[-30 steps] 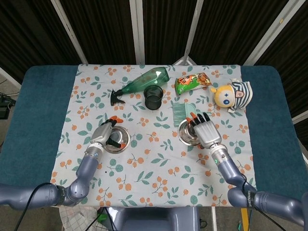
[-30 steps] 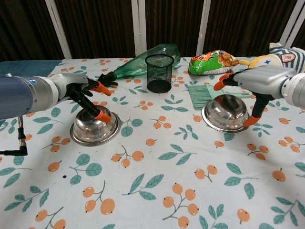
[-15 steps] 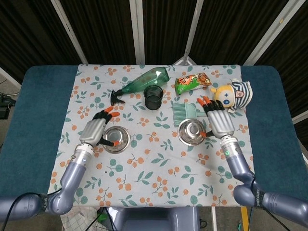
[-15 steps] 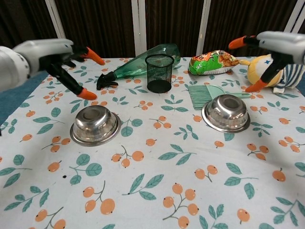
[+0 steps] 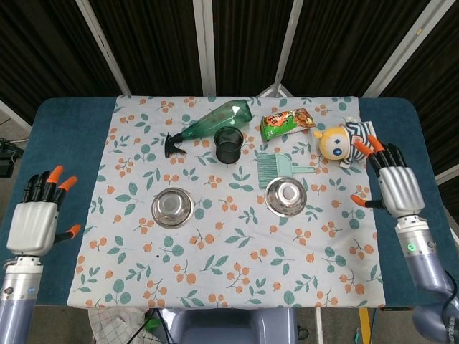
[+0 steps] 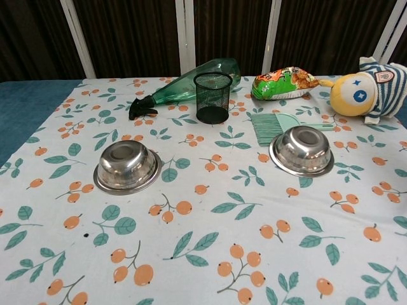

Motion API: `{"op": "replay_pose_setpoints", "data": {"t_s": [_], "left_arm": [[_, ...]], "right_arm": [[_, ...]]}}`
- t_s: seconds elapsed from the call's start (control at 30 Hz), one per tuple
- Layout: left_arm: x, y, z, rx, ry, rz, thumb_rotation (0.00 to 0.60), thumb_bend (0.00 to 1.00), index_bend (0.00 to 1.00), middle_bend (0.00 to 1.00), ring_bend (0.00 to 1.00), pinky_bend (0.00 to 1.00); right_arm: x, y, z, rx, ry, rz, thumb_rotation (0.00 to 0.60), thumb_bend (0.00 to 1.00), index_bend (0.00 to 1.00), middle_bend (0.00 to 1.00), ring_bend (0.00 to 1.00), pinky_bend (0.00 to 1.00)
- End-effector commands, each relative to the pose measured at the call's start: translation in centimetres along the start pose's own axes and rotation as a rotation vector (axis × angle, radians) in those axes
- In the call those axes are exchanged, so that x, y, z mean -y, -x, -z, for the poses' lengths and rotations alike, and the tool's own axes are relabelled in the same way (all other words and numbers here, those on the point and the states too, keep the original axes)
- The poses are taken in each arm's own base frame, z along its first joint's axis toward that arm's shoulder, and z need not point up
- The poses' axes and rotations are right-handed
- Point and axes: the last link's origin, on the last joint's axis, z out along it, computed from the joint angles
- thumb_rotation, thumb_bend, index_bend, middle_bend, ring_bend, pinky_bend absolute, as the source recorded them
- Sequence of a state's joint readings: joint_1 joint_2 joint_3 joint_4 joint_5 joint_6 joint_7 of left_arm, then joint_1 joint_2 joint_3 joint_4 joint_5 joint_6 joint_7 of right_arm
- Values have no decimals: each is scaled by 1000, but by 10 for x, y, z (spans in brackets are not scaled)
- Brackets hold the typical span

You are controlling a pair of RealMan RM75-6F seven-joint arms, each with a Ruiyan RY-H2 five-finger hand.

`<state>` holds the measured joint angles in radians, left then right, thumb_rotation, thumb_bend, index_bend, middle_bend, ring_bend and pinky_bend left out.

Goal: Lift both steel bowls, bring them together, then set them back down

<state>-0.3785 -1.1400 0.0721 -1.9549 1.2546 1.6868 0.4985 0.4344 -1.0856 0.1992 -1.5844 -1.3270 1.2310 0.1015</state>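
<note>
— So, where do the two bowls sit, taking the black mesh cup (image 6: 212, 96) as the mark?

— Both nearer the robot than the cup. The left steel bowl (image 6: 127, 167) lies near and to its left, the right steel bowl (image 6: 301, 150) near and to its right, each upside down on the flowered cloth (image 6: 203, 254) and well apart from the other. Beyond the cup lies a green spray bottle (image 6: 191, 80).

— And the hands?

— The left hand (image 5: 34, 221) is out past the cloth's left edge, fingers spread, holding nothing. The right hand (image 5: 396, 188) is off to the right by the plush toy (image 5: 347, 140), fingers also apart and empty.

— How would the bowls handle?

— Probably light, rigid and slick: polished steel, domed side up. I'd take each at its flared rim, thumb under one edge and fingers opposite, since the smooth dome offers little purchase.
</note>
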Motion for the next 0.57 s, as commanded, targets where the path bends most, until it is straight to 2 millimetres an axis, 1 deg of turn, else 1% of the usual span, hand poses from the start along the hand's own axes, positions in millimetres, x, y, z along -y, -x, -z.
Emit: {"op": "replay_pose_setpoints", "data": {"t_s": [0.03, 0.13, 0.2, 0.23, 0.33, 0.43, 0.57], "left_arm": [[25, -2, 37, -35, -43, 14, 600, 42, 203, 0, 0, 2], [36, -4, 58, -23, -52, 51, 600, 42, 203, 0, 0, 2], [41, -6, 71, -19, -63, 103, 600, 42, 203, 0, 0, 2], [43, -8, 78, -24, -61, 130, 600, 42, 203, 0, 0, 2], [48, -11, 94, -26, -59, 142, 600, 42, 203, 0, 0, 2], [50, -12, 104, -27, -64, 128, 600, 42, 204, 0, 0, 2], [50, -11, 108, -17, -75, 124, 600, 42, 204, 0, 0, 2]], "right_arm": [[-13, -3, 32, 40, 3, 37, 600, 69, 168, 1, 93, 40], [-16, -6, 60, 25, -7, 37, 600, 69, 167, 1, 93, 41], [-15, -7, 76, 9, -17, 31, 600, 69, 167, 1, 92, 41], [-14, -7, 87, 3, -27, 35, 600, 69, 167, 1, 92, 41], [-11, -6, 112, -5, -49, 68, 600, 70, 168, 1, 92, 40], [-5, -3, 131, -14, -59, 83, 600, 70, 168, 2, 92, 40], [1, 3, 144, -6, -54, 106, 600, 69, 168, 2, 92, 41]]}}
